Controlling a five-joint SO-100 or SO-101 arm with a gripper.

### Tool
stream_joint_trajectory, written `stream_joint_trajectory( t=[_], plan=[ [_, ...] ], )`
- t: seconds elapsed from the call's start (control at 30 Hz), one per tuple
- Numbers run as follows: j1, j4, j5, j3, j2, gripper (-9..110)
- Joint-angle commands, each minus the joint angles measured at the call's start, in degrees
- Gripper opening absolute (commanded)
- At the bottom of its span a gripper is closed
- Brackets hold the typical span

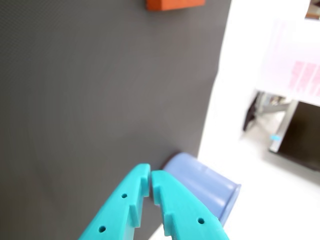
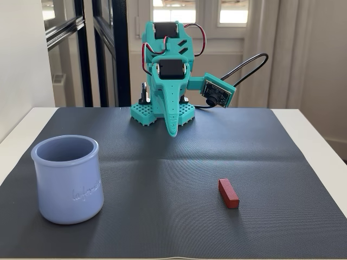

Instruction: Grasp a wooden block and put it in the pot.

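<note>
The wooden block (image 2: 228,193) is a small dark red bar lying on the dark mat, right of centre in the fixed view; in the wrist view its end shows at the top edge (image 1: 175,4). The pot (image 2: 68,179) is a pale lavender-blue jar with script on its side, standing upright at the mat's front left; in the wrist view it lies just beyond the fingertips (image 1: 207,185). My teal gripper (image 2: 171,131) is shut and empty, folded low near the arm's base at the back of the mat, far from both; its closed tips show in the wrist view (image 1: 151,179).
The dark grey mat (image 2: 162,162) covers a white table (image 2: 320,146). The arm's base (image 2: 162,111) stands at the mat's back edge, with the wrist camera (image 2: 217,93) and its cable to the right. Windows and a dark door frame are behind.
</note>
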Motion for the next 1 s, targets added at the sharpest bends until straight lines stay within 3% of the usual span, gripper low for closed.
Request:
stream_joint_trajectory(
  t=[0.0, 0.8, 0.97],
  plan=[
    [0.3, 0.0, 0.1, -0.2, 0.5, 0],
    [-0.5, -0.8, 0.6, -0.2, 0.2, 0],
    [-3.3, -5.6, 0.7, -5.0, -9.9, 0]
  ],
)
